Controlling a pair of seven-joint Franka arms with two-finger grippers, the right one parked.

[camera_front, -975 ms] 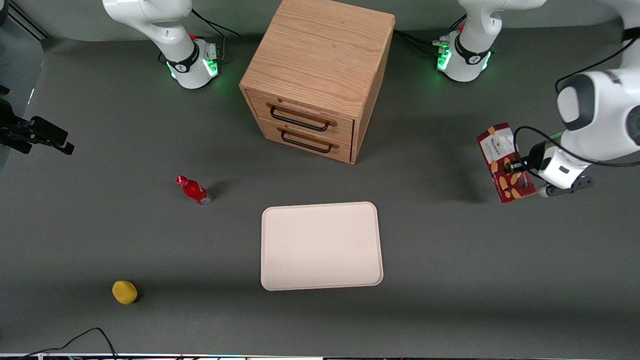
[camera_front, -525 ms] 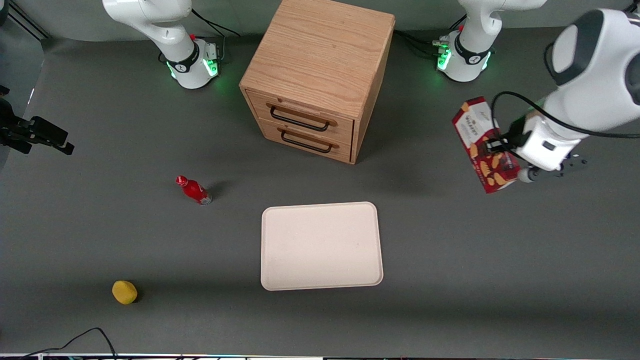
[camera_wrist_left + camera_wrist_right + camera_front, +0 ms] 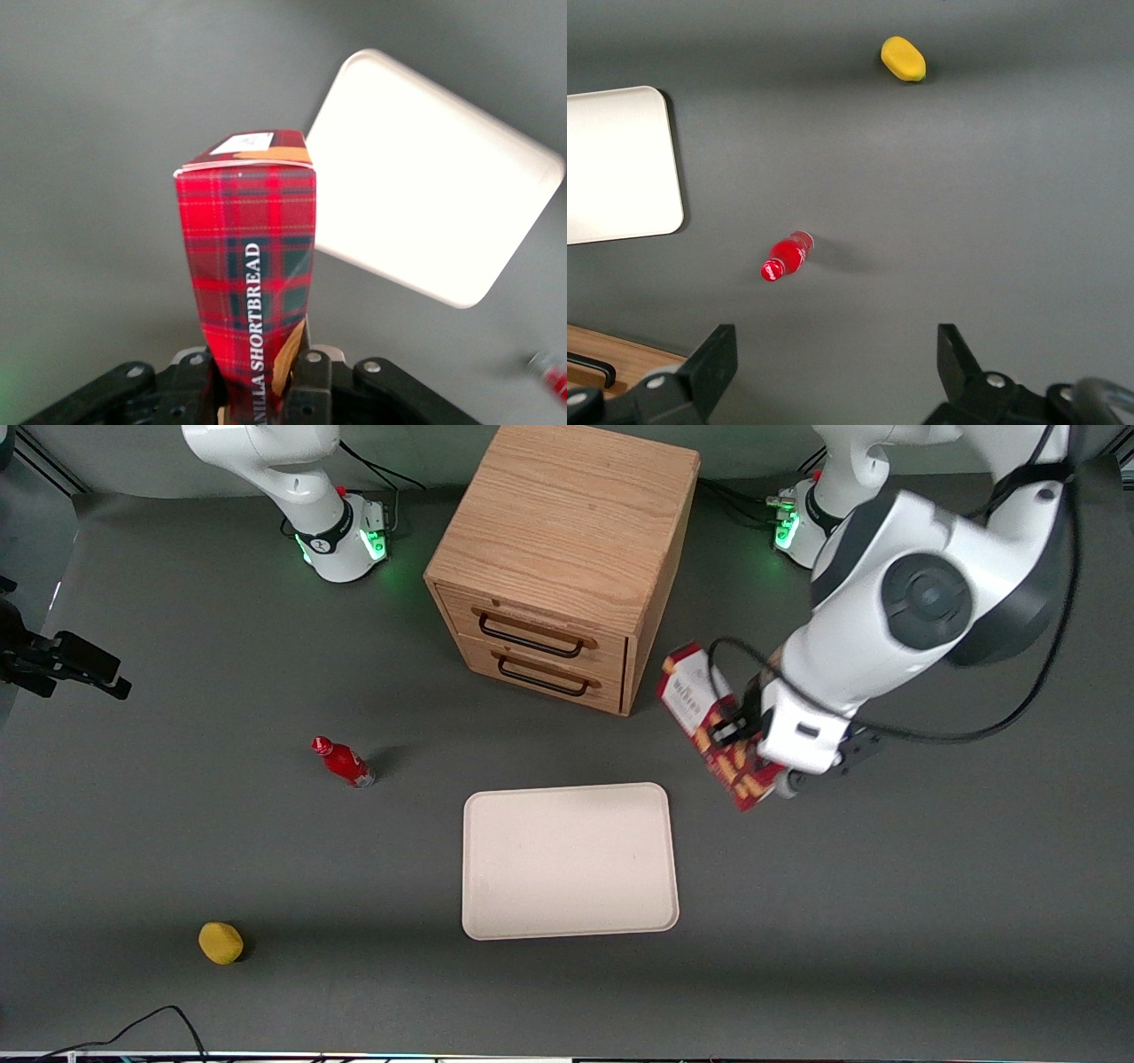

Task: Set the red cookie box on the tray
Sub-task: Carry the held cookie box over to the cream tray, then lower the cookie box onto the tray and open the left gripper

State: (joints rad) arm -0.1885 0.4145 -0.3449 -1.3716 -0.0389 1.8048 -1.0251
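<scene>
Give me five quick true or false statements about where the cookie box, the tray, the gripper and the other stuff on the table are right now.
1. The gripper is shut on the red cookie box. True.
2. The box already lies on the tray. False: it hangs in the air beside the tray, toward the working arm's end.
3. The tray holds nothing. True.
4. Both drawers of the wooden cabinet are pulled open. False: both are closed.
5. The small red bottle stands on the tray. False: it is on the table, toward the parked arm's end.
</scene>
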